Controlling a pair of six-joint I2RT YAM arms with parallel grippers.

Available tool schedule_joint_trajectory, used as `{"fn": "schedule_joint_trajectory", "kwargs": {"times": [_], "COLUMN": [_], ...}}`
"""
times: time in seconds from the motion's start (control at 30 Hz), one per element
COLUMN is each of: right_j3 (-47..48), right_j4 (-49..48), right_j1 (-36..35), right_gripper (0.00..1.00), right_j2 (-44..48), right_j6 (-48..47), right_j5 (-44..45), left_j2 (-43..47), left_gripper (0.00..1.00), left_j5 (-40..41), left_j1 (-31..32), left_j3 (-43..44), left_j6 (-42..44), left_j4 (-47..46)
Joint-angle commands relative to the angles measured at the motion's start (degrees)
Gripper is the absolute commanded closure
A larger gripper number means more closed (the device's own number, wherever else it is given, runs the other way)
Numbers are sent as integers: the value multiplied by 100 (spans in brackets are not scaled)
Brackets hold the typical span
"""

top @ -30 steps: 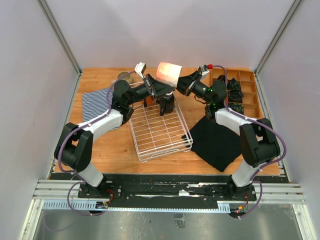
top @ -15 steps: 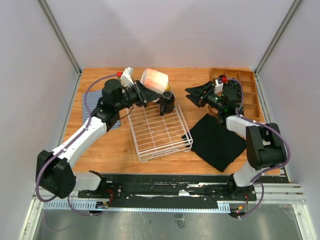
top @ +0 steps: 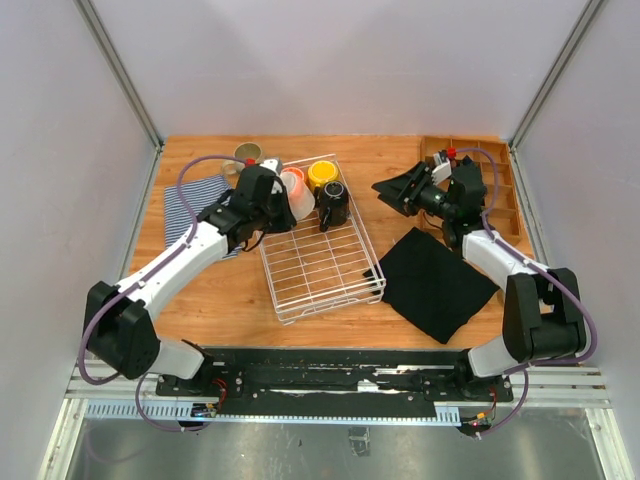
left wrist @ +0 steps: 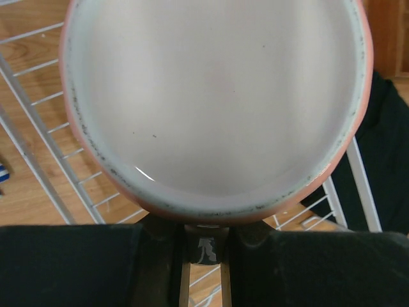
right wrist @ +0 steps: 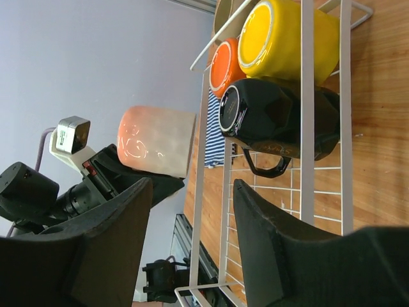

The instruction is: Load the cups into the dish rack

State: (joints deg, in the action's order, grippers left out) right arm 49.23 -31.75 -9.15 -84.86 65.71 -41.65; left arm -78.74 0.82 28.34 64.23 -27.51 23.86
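Observation:
The white wire dish rack (top: 325, 270) lies mid-table. At its far end stand a yellow cup (top: 322, 174), an orange cup (top: 290, 176) and a black cup (top: 334, 205). All three also show in the right wrist view: yellow (right wrist: 287, 38), orange (right wrist: 225, 69), black (right wrist: 275, 118). My left gripper (top: 282, 196) is shut on the pale pink cup (top: 300, 198) and holds it at the rack's far left corner. The cup's white base (left wrist: 211, 96) fills the left wrist view. My right gripper (top: 386, 188) is open and empty, right of the rack.
A beige cup (top: 247, 152) stands outside the rack at the far left. A striped cloth (top: 190, 205) lies left of the rack, a black cloth (top: 435, 280) right of it. A wooden compartment tray (top: 497, 190) sits at the far right.
Both grippers held the pink cup high; the right one let go and pulled back right. The left arm lowered the cup to the rack's far left corner.

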Motion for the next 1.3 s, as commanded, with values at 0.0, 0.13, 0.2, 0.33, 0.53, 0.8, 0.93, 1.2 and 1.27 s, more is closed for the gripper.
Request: {"fn": "schedule_joint_trajectory", "kwargs": {"times": [0.0, 0.13, 0.2, 0.33, 0.53, 0.8, 0.93, 1.2, 1.27], "right_j3": [175, 103, 60, -24, -100, -151, -157, -160, -151], "right_j4": [96, 93, 90, 52, 15, -15, -14, -27, -12], "right_j1": [117, 198, 240, 335, 450, 580, 590, 599, 598], "right_gripper": [46, 46, 46, 46, 46, 45, 46, 46, 46], "right_j2": [64, 124, 163, 205, 254, 301, 308, 303, 303], "right_j6": [-215, -208, -202, -162, -112, -92, -78, -67, -61], "right_j5": [-137, -185, -209, -251, -315, -366, -364, -372, -370], "left_j2": [-100, -332, -480, -777, -1278, -1611, -1721, -1809, -1783], "left_gripper": [99, 99, 100, 100, 100, 99, 100, 99, 99], "left_j5": [821, 952, 938, 977, 1014, 1092, 1114, 1166, 1137], "left_j1": [140, 172, 208, 313, 471, 531, 570, 697, 707], "left_j3": [422, 409, 436, 542, 774, 812, 776, 544, 441], "left_j6": [576, 687, 731, 848, 930, 987, 1062, 1063, 1040], "left_j4": [-15, 62, 80, 36, 54, -8, -77, -385, -489]}}
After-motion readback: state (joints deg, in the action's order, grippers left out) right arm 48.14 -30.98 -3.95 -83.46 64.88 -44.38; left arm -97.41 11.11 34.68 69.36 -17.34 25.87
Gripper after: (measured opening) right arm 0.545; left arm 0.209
